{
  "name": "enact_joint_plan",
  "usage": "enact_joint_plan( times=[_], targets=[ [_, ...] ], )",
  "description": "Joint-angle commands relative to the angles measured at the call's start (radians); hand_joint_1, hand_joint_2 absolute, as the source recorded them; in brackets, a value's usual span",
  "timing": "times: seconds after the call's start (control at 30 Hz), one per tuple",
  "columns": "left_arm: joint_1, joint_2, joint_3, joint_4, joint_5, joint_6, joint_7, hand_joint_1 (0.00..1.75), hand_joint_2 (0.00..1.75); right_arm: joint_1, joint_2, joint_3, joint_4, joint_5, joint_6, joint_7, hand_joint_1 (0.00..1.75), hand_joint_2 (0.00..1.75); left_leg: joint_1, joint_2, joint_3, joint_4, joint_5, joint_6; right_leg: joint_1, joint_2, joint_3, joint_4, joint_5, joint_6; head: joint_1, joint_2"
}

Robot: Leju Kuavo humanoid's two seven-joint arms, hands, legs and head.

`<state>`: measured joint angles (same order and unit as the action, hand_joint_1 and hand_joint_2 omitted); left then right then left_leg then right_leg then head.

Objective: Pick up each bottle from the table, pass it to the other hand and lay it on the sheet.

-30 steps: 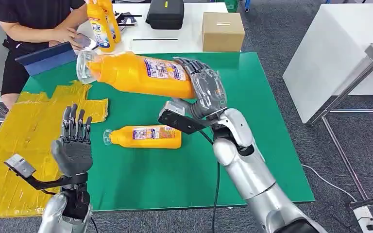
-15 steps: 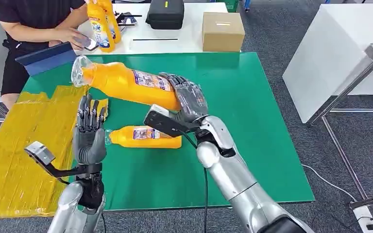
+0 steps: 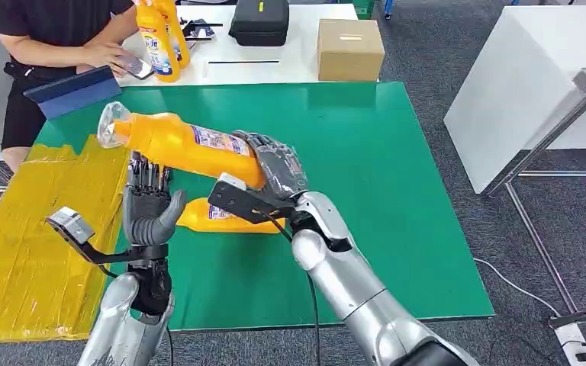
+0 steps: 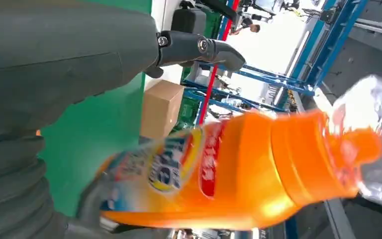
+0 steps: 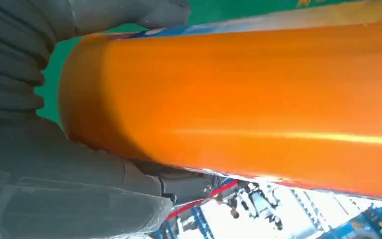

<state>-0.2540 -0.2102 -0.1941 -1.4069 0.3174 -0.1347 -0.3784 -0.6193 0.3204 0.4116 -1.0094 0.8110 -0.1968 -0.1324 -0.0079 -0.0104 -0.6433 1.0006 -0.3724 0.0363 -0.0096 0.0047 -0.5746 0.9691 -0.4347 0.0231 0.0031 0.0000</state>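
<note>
Orange plastic, smooth and rounded, is what the right robot hand (image 3: pixel 275 164) has to keep hold of: it grips the lifted detergent bottle (image 3: pixel 179 142) around its base end only, so the neck and the clear-wrapped cap (image 3: pixel 110 124) jut out well beyond the fingers, unsupported and tilted slightly upward. That long overhang is the main risk. If the right robot hand loosens before the other has a firm wrap, the bottle will likely pivot down at the cap end and drop onto the green tabletop (image 3: pixel 397 160) instead of the yellow sheet (image 3: pixel 38 221).

Just below the bottle's neck and shoulder stands the left robot hand (image 3: pixel 146 207), palm upright, fingers apart and pointing up, holding nothing; whether its fingertips already touch the bottle I cannot tell. Its wrist view shows the labelled body close in front of the palm with the thumb (image 4: pixel 199 47) spread wide. Closing too early could pinch only the slick label and let the bottle slide.

A second bottle (image 3: pixel 210 216) lies flat on the tabletop between the two robot hands, partly hidden behind the right forearm; a low swing toward the sheet could knock it rolling.
</note>
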Motion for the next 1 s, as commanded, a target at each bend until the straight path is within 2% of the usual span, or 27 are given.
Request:
enact_joint_plan(
  times=[0.03,0.33,0.47,0.7,1.0],
  targets=[
    [-0.07,0.013,-0.002,0.08,0.017,0.018,0.014,0.0,1.75,-0.113,0.029,0.221,0.19,-0.03,0.001,0.058,1.75,1.75,0.0,0.003,0.005,0.001,-0.003,-0.003,0.0,0.002,0.004,0.001,-0.002,-0.001,0.0,0.0],
    [-0.066,-0.001,-0.003,0.046,0.069,-0.014,0.073,0.0,1.75,-0.175,0.029,0.492,0.274,-0.197,-0.027,0.134,1.75,1.75,0.0,0.002,0.004,0.001,-0.002,-0.003,0.0,0.001,0.003,0.001,-0.002,-0.001,0.0,0.0],
    [-0.059,-0.003,-0.008,0.034,0.113,-0.043,0.104,0.0,1.75,-0.186,0.029,0.541,0.289,-0.234,-0.035,0.141,1.75,1.75,0.0,0.001,0.004,0.0,-0.002,-0.003,0.0,0.0,0.004,0.0,-0.002,-0.001,0.0,0.0],
    [-0.035,0.004,-0.019,0.015,0.191,-0.112,0.148,0.0,1.75,-0.165,0.029,0.556,0.309,-0.24,-0.044,0.132,1.75,1.75,0.0,0.0,0.003,0.0,-0.001,-0.002,0.0,-0.001,0.003,-0.001,-0.001,-0.001,0.0,0.0],
    [-0.034,0.005,-0.018,0.015,0.191,-0.113,0.148,0.0,1.75,-0.161,0.029,0.555,0.312,-0.237,-0.048,0.131,1.75,1.75,0.0,-0.001,0.002,0.0,-0.001,-0.002,0.0,-0.002,0.002,0.0,-0.001,-0.001,0.0,0.0]
  ],
)
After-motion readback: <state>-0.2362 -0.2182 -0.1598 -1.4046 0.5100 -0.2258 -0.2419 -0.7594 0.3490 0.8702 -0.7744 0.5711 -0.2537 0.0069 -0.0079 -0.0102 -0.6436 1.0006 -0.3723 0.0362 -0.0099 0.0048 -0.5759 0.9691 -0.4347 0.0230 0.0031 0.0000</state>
